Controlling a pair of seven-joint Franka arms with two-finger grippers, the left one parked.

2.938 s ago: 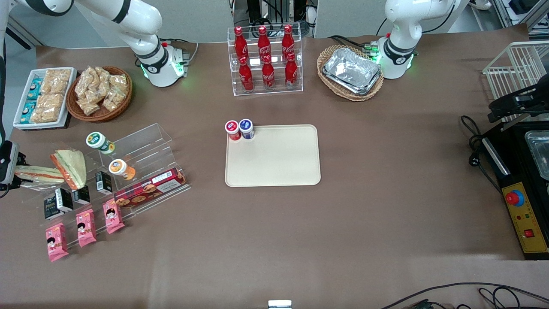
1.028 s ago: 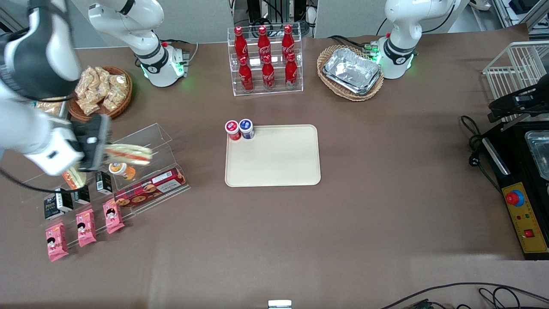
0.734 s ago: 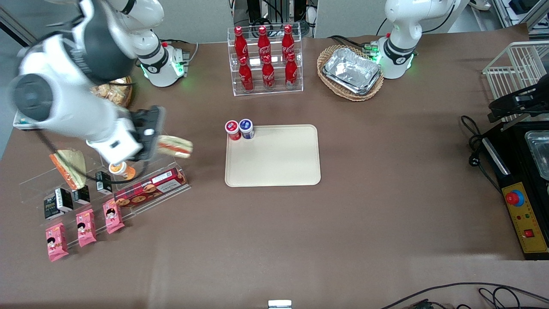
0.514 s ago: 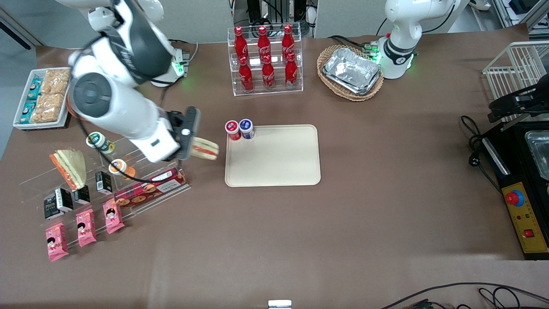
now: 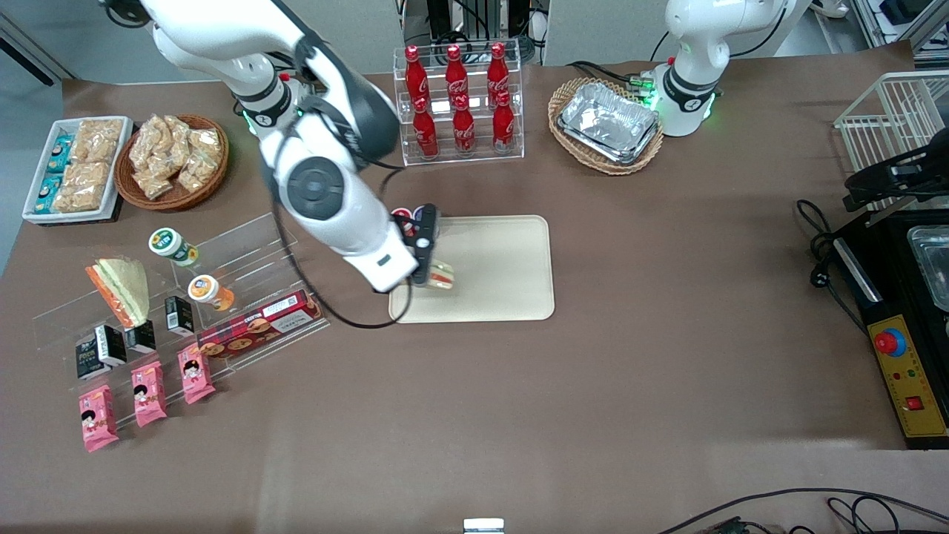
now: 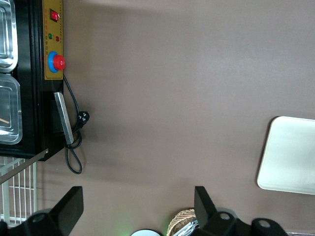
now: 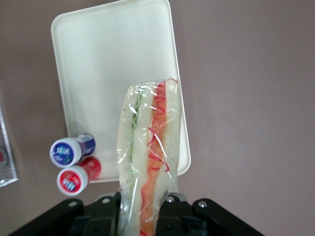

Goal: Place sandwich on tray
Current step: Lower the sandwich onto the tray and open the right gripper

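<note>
I count six cola bottles (image 5: 456,104), four small jars (image 5: 172,246), three pink packets (image 5: 148,393), four black boxes (image 5: 94,357), two baskets (image 5: 174,196) and one cookie box (image 5: 256,326). Sandwiches: two, namely the sandwich (image 5: 443,276) clamped in my gripper (image 5: 428,259) over the single tray (image 5: 504,267), and a triangular one (image 5: 122,289).

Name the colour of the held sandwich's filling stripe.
Orange-red, on the sandwich in the gripper; clearest in the right wrist view.
</note>
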